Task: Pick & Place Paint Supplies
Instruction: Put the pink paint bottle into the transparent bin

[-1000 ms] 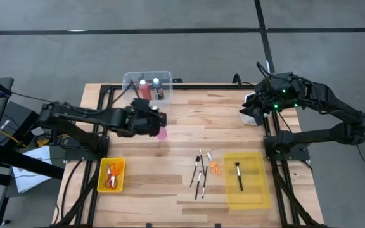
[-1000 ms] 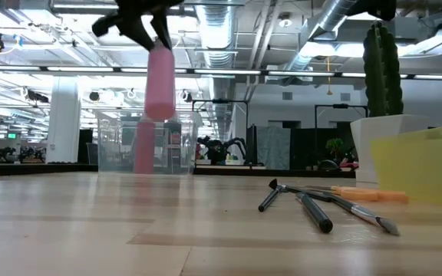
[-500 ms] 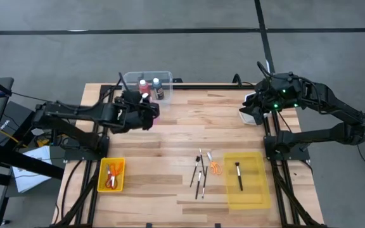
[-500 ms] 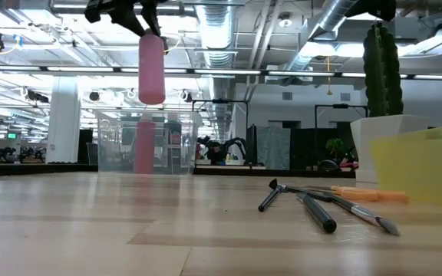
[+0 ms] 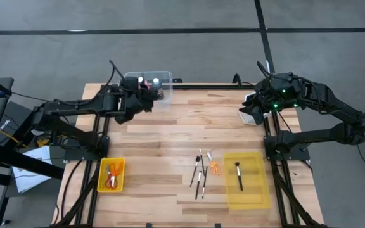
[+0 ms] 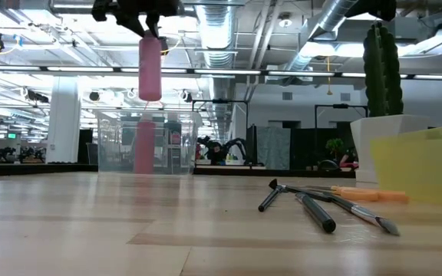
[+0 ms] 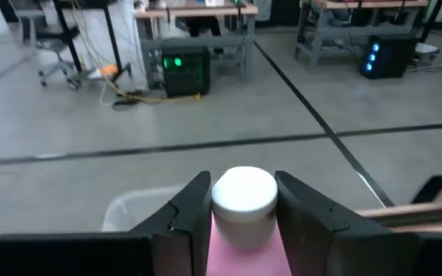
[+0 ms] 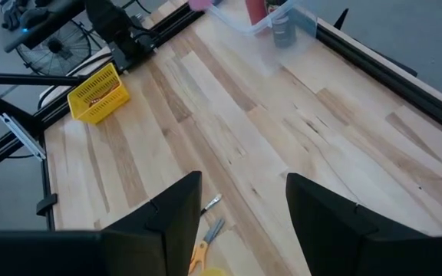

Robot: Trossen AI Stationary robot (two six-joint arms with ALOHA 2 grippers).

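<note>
My left gripper [image 5: 139,99] is shut on a pink bottle [image 6: 150,70] with a white cap [image 7: 244,196]. It holds the bottle high over the table's far left part, right at the clear bin [image 5: 164,78]. A red bottle [image 5: 143,83] and a small dark white-capped bottle [image 5: 156,83] stand in the bin. Several thin dark brushes [image 5: 199,172] and orange-handled scissors [image 5: 215,168] lie flat on the table. Another brush [image 5: 239,176] lies in the yellow tray [image 5: 256,190]. My right gripper [image 8: 240,218] is open and empty, raised at the table's far right. My left gripper pinches the pink bottle at its top end, one finger [image 7: 193,208] on each side of the white cap [image 7: 244,201]. The bottle hangs upright below the fingers [image 6: 150,77], lifted clear of the table.
A small yellow basket [image 5: 102,184] holding red-handled scissors [image 5: 111,174] stands at the near left. A green plant in a white pot [image 6: 384,115] stands at the far right, under the right arm. Bare wood lies in the table's middle [image 5: 182,133].
My left gripper has carried the pink bottle toward the table's far edge and a little left, up to the clear bin, and has risen slightly. The bottle stays upright in the hold.
</note>
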